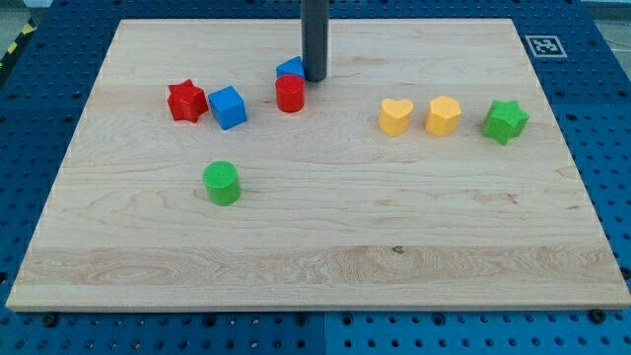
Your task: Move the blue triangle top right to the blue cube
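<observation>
Pressing against the right side of the small blue triangular block [289,69], my tip [315,78] is seen at the view's top centre of the light wooden desk [325,247]; as a bare rod it serves as end effector with nothing to spread or pinch. A red cylinder block [290,95] is set touching the triangle just below. The blue cube block [228,106] is placed to the view's left, beside a red star block [186,101].

The rod [314,35] runs off the view's top and partly hides the blue triangle [289,69].
</observation>
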`<action>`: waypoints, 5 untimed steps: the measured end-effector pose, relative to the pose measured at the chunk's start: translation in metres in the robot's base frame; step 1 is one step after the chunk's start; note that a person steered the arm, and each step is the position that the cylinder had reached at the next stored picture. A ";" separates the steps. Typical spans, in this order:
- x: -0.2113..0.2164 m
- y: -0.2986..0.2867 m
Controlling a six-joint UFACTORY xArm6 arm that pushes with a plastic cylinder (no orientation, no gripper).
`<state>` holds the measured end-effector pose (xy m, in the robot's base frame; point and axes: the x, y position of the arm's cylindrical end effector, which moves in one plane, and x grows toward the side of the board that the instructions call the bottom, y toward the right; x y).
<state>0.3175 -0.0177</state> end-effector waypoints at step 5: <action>0.053 0.012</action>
